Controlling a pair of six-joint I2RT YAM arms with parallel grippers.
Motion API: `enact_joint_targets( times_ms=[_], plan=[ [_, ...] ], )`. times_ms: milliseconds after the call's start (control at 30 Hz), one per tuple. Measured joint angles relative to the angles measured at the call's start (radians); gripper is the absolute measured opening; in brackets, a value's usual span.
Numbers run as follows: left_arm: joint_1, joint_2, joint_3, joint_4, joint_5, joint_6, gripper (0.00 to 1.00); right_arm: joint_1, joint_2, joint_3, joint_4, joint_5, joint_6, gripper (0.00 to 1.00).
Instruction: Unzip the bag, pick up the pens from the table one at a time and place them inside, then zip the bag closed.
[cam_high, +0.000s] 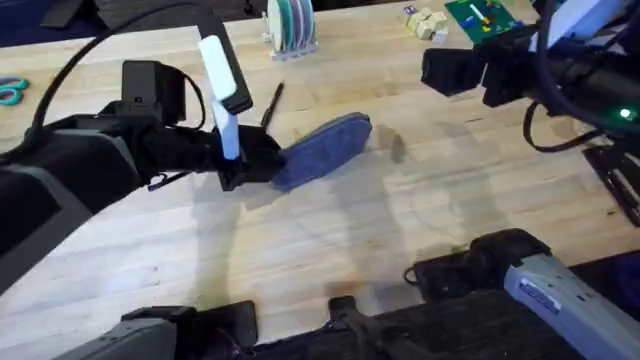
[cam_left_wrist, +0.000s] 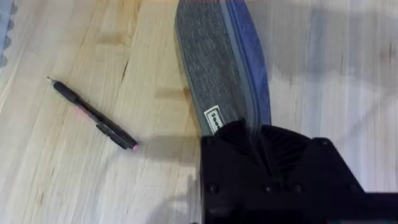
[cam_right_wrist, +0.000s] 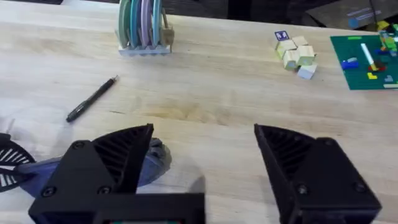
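The blue-grey bag lies slanted near the middle of the table, and I cannot tell whether its zipper is done up. My left gripper is shut on the bag's near-left end; in the left wrist view the bag runs away from the left gripper. A slim black pen lies just behind the bag, apart from it, also seen as the pen and the pen. My right gripper hovers at the far right, open wide and empty, with the bag's end behind one finger.
A rack of coloured discs stands at the back centre. Wooden blocks and a green board with small pieces lie at the back right. Teal scissors rest at the left edge.
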Motion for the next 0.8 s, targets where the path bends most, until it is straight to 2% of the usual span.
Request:
enact_joint_targets(
  times_ms=[233,533,667,800],
  plan=[
    [0.0,0.0,0.0,0.0,0.0,0.0,0.045,0.0,0.017,0.0,0.002,-0.038,0.004,0.997],
    [0.0,0.0,0.0,0.0,0.0,0.0,0.045,0.0,0.164,0.0,0.007,-0.101,0.005,0.996],
    [0.0,0.0,0.0,0.0,0.0,0.0,0.045,-0.02,0.232,0.0,0.009,-0.166,0.008,0.996],
    [0.0,0.0,0.0,0.0,0.0,0.0,0.045,-0.084,0.318,0.0,0.013,-0.275,0.009,0.996]
  ],
)
